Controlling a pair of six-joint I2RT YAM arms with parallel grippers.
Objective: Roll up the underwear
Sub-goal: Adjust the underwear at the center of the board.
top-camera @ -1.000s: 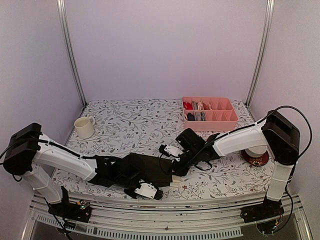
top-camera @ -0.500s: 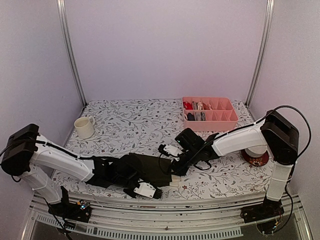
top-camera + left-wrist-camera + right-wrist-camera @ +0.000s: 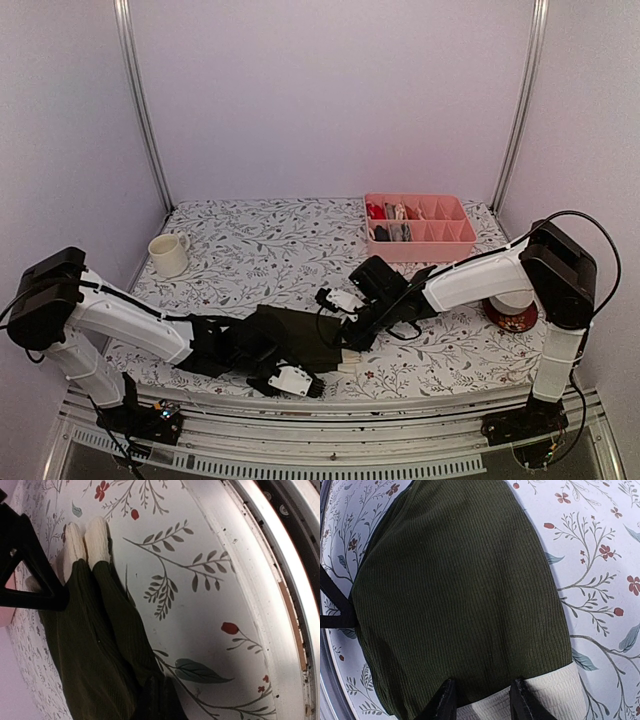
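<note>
Lying near the front edge of the flowered table [image 3: 250, 240], lower centre of the overhead view, the dark olive underwear [image 3: 295, 338] has the right gripper [image 3: 484, 700] on its cream waistband, jaws apart. The left gripper [image 3: 312, 386] sits at its near side; its jaws are together.

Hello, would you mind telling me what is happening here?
Both arms are working on one dark olive ribbed cloth garment with a cream waistband, lying near the floral table's front edge. The right gripper sits at the waistband, fingers apart; the left gripper is at the near side. It is not visibly rolled yet.
</note>
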